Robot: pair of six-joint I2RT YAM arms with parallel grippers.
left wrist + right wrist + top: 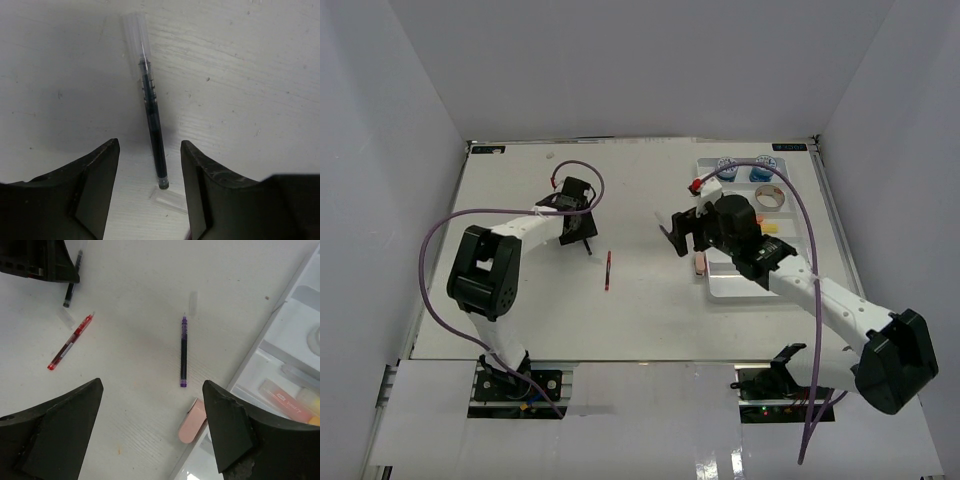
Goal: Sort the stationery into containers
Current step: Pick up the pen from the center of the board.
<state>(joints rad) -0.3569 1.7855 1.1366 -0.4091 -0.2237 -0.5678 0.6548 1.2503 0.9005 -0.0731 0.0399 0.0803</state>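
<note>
Left wrist shows the left fingers (92, 192) open around a black pen (153, 120), not touching. The right fingers (55, 435) are wide open, empty.

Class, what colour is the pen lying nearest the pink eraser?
The pen is purple, clearest in the right wrist view.

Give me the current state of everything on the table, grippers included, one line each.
Left gripper: open, straddling the black pen.
Black pen: flat on the table, ungripped.
Right gripper: open, empty.
Purple pen: flat on the table.
Red pen: flat on the table.
Pink eraser: on the table beside the tray.
Tape roll: in the tray.
</note>
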